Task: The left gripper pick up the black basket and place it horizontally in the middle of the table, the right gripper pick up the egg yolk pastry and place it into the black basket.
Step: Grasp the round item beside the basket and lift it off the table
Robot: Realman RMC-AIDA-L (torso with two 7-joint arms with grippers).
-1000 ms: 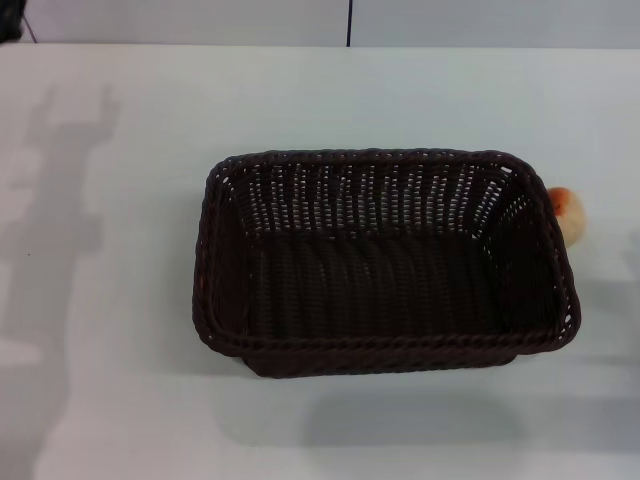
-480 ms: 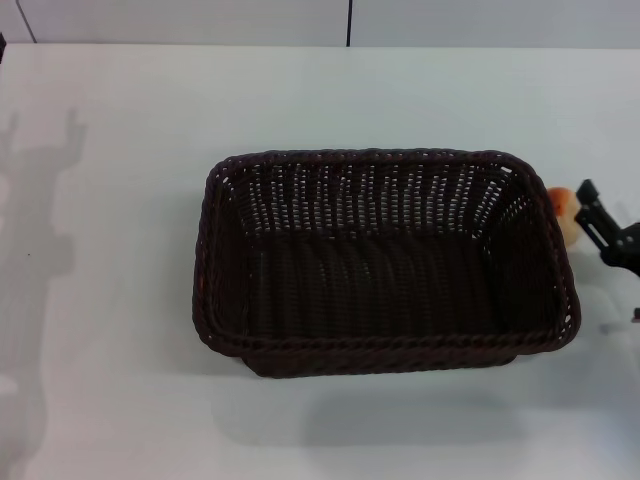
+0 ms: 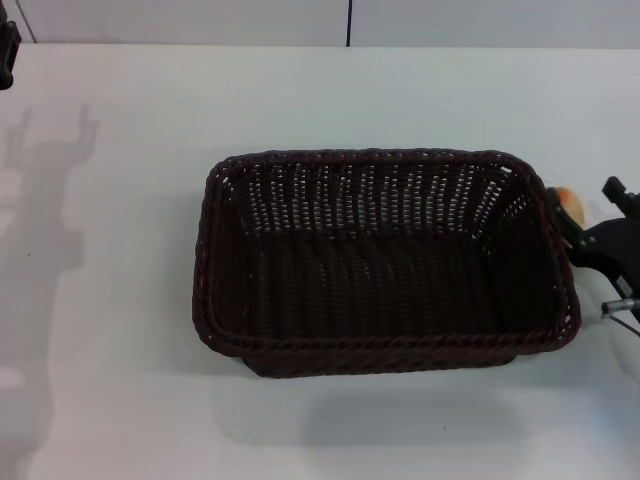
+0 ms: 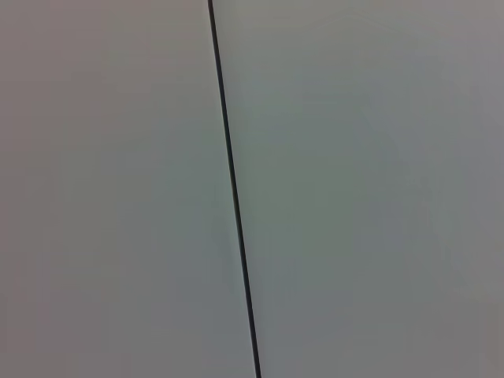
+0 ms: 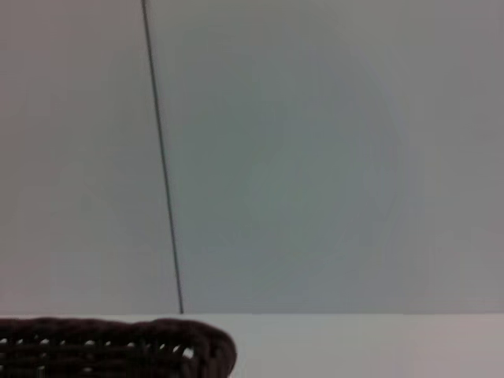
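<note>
The black basket sits lengthwise across the middle of the white table, empty. Its rim also shows in the right wrist view. The egg yolk pastry lies on the table against the basket's right end, mostly hidden by the rim and my right gripper. My right gripper is open at the right edge of the head view, with one black finger on each side of the pastry. A bit of my left gripper shows at the far left corner, away from the basket.
The left arm's shadow falls on the table's left side. The back wall with a dark vertical seam stands behind the table; the left wrist view shows only this wall and its seam.
My right gripper has come in from the right edge and now straddles the pastry. The left arm's shadow has shifted, and its gripper now shows at the far left corner.
</note>
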